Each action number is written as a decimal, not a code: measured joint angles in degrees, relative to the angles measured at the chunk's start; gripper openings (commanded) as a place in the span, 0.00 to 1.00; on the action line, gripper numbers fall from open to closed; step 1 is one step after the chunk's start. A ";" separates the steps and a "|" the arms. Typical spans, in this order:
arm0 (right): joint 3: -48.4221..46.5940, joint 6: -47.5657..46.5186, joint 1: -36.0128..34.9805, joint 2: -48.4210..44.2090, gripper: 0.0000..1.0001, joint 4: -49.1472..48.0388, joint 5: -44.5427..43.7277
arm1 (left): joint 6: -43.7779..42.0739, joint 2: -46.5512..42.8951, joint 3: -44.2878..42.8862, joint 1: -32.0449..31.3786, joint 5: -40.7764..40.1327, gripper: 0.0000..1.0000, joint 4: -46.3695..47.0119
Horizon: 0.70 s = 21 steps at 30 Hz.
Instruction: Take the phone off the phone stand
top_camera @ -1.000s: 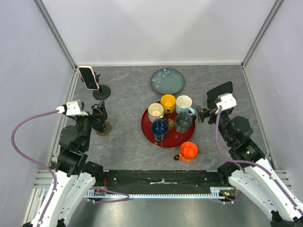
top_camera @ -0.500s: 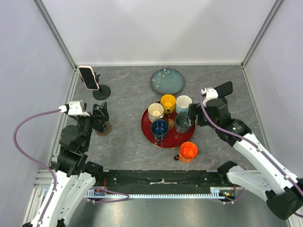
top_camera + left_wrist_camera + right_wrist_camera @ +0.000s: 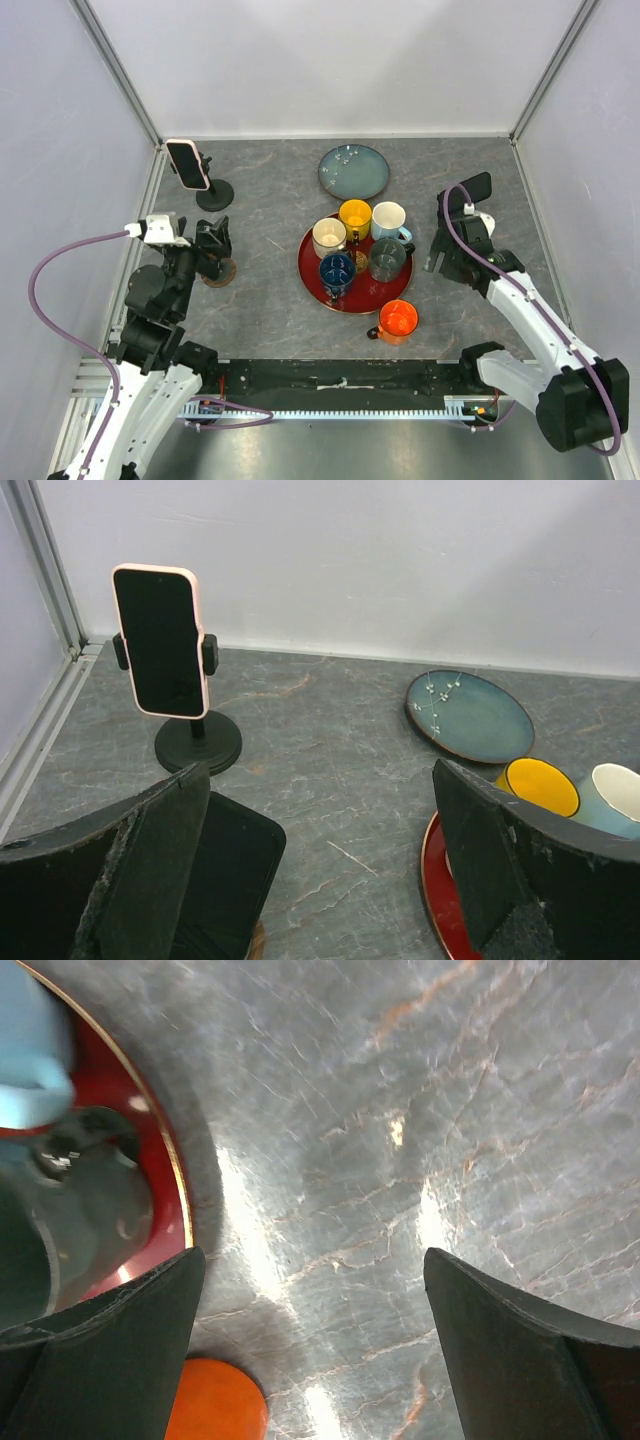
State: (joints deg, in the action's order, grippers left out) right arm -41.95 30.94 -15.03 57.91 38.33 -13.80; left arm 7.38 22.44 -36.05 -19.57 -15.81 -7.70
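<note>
Phone (image 3: 160, 640) stands upright in the clamp of the phone stand (image 3: 198, 745), in the far left corner of the worktop (image 3: 270, 200). It sits exactly as it did a second ago, and nothing has touched it.

Your left hand (image 3: 320, 870) has barely shifted in that time. It hovers near the stand on its near side with the fingers spread wide and nothing between them. Below its left finger lies a dark flat thing (image 3: 230, 855). It may be a second handset on a round base, but you see too little of it to be sure.

What has changed is your right arm. Half a second ago it reached in over the red tray (image 3: 312, 275) towards the mugs (image 3: 388, 259). Now it has swung back out to the right. The right hand (image 3: 315, 1350) points down at bare worktop just beside the tray rim, with the orange mug (image 3: 215, 1400) at the bottom edge of its own view. Its fingers are also wide apart and empty.

That swing does nothing for the task, as the right hand is well apart from the phone, with the whole tray between them. You have not started the removal. The left hand looks the better placed. You would need to bring it forward and up to the phone's long edges, grip clear of the clamp arms, and lift. Watch the stand, which may tip or come up with the phone.
</note>
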 measured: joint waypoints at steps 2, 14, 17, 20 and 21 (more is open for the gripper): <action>1.73 0.90 1.03 1.01 0.98 -0.04 0.42 | 0.09 -0.07 0.00 0.00 0.15 0.99 0.00; 8.83 1.38 -1.05 8.39 0.98 -3.89 4.79 | 0.20 -0.48 0.00 0.00 1.22 0.99 -0.85; 8.92 1.40 -5.01 12.07 0.98 -5.51 4.92 | 0.20 -0.48 0.00 0.00 1.29 0.99 -0.98; 8.15 1.88 -8.46 13.66 0.98 -7.23 4.28 | 0.22 -0.48 0.00 0.00 1.31 0.99 -1.20; 7.91 1.95 -9.25 14.23 0.98 -7.39 3.96 | 0.20 -0.48 0.00 0.00 1.33 0.99 -1.25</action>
State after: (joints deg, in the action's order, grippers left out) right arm -34.04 32.88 -24.27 72.14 30.94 -9.85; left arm 7.57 21.96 -36.05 -19.57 -14.48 -8.95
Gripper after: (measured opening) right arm 0.979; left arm 0.993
